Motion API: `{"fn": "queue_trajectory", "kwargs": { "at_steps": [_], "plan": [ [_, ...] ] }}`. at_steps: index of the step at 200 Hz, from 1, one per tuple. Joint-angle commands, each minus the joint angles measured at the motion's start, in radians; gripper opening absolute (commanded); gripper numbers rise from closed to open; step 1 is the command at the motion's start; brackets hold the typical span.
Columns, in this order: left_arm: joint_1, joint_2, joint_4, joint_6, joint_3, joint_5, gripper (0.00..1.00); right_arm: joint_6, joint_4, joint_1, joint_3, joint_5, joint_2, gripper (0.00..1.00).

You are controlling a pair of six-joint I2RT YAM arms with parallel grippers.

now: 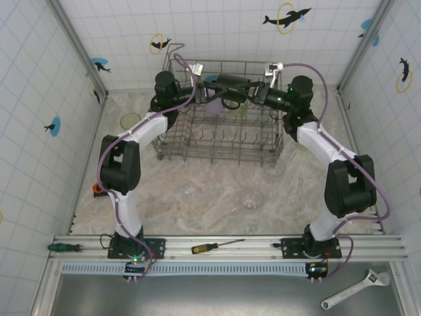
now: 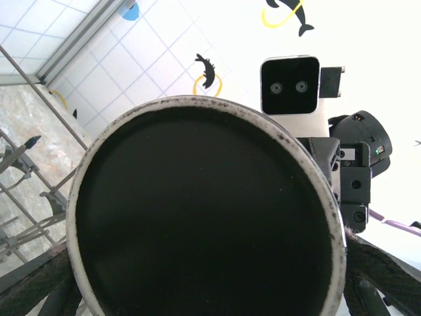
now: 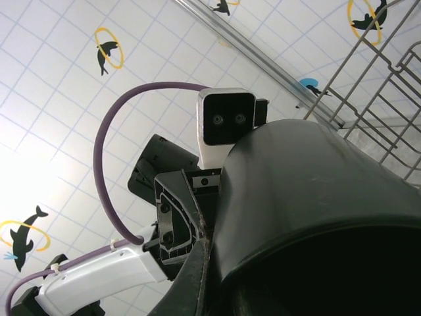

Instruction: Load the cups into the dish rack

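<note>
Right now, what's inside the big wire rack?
A lavender cup and a green tumbler sit at the dish rack's far end. A black mug hangs above them, hiding anything lying under it.

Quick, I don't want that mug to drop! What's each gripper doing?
Left gripper: open wide around the black mug.
Right gripper: shut on that mug.
</note>
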Motion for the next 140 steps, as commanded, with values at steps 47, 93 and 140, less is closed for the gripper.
{"fn": "queue_trajectory", "kwargs": {
  "at_steps": [47, 93, 140],
  "plan": [
    [0.008, 0.033, 0.227, -0.152, 0.025, 0.102, 0.93, 0.09, 0.216, 0.004, 0.022, -0.044, 0.038, 0.0],
    [0.01, 0.047, 0.239, -0.159, 0.035, 0.108, 0.95, 0.128, 0.238, 0.003, 0.027, -0.071, 0.07, 0.0],
    [0.026, 0.1, 0.542, -0.412, 0.049, 0.102, 0.96, 0.089, 0.195, 0.001, 0.003, -0.076, 0.059, 0.0]
  ]
}}
